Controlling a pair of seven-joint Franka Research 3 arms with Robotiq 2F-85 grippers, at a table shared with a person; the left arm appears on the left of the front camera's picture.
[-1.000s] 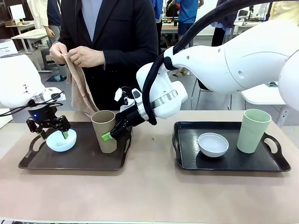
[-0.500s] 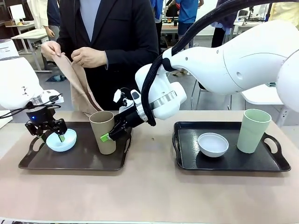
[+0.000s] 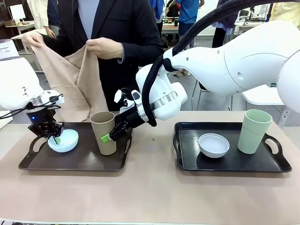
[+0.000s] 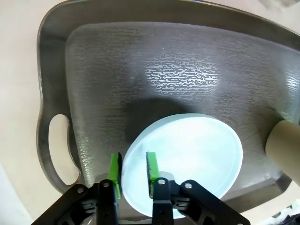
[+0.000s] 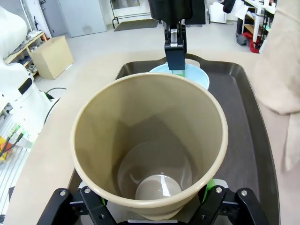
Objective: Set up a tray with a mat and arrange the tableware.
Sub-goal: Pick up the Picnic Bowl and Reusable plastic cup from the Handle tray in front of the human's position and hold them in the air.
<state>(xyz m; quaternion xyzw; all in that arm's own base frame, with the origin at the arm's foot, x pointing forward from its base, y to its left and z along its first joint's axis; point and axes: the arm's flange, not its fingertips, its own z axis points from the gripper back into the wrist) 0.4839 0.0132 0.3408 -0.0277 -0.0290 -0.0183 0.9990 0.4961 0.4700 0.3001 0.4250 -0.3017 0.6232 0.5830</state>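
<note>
Left gripper (image 4: 132, 165) is pinching the rim of the blue bowl (image 4: 190, 157) while right gripper (image 3: 108, 136) is clamping the brown cup (image 3: 102, 125)

Both my arms are glossy white rounded shells; I see the right arm (image 3: 243, 61) bulkier in frame than the left arm (image 3: 14, 84). A thick black cable (image 3: 151, 82) loops round the right wrist, with a silver ring (image 3: 165, 100) behind it. My left tool (image 3: 52, 137) is black with a blue light (image 3: 34, 118), green pads (image 4: 115, 174) and silver screws (image 4: 161, 181). My right tool (image 3: 110, 136) is black with the same green. The person wears a dark jacket (image 3: 131, 33) with long sleeves and a pale grey-blue shirt (image 3: 86, 14).
</note>
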